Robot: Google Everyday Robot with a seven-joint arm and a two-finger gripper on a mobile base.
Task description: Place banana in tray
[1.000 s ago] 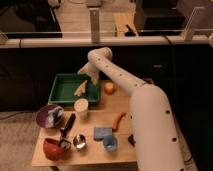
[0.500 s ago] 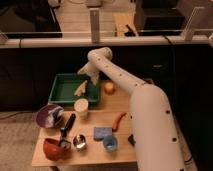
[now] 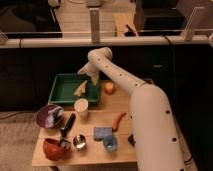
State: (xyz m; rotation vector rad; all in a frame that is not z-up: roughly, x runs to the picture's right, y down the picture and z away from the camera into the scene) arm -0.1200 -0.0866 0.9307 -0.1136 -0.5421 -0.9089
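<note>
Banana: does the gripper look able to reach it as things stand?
Probably yes. The gripper hangs over the far right part of the tray, just above the banana lying inside it, with nothing between them.

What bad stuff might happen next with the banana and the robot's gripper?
1. The gripper hangs right over the banana, which looks to lie in the green tray. Pulling away low might drag it out.
2. The white cup stands just in front of the tray; a bumped tray might tip it.
3. The round orange fruit beside the tray might roll if the arm brushes it.
</note>
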